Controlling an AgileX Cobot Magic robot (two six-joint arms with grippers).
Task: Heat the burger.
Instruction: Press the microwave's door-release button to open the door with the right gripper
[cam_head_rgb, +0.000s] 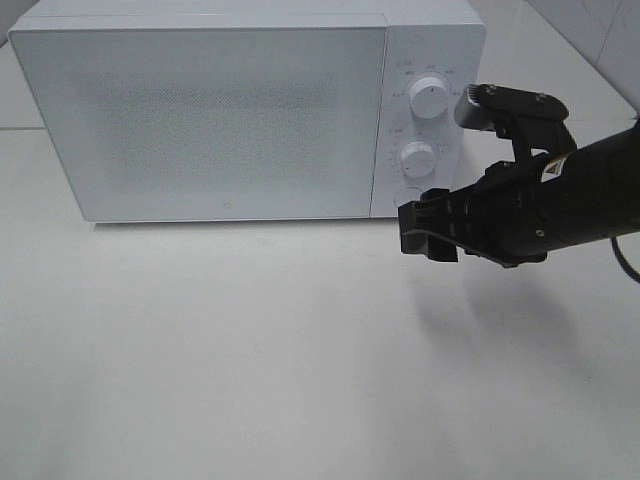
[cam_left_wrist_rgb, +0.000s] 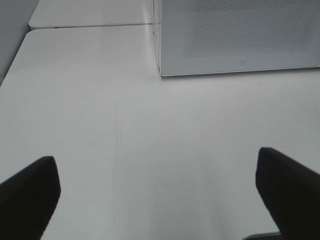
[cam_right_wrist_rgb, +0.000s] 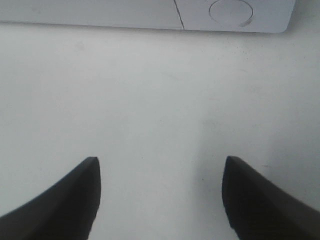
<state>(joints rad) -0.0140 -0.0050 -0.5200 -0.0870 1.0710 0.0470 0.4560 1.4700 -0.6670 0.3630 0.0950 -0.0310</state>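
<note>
Open and empty at right end effector (cam_head_rgb: 428, 233), hovering over the table (cam_head_rgb: 250, 350) before the closed microwave (cam_head_rgb: 220, 110) (near its lower knob (cam_head_rgb: 418, 157)). Wide open and empty at left end effector (cam_left_wrist_rgb: 160, 195). Cannot tell where the burger lies.

The microwave (cam_head_rgb: 250, 110) is smooth white plastic, its door (cam_head_rgb: 200, 120) finely speckled — the counter (cam_head_rgb: 250, 360) matt white, the right hand (cam_head_rgb: 428, 235) matt black.

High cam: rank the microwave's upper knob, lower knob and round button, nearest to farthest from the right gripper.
1. The round button, at the bottom of the control panel, just above the right gripper.
2. The lower knob, mid-panel, higher up.
3. The upper knob, near the panel's top.
</note>
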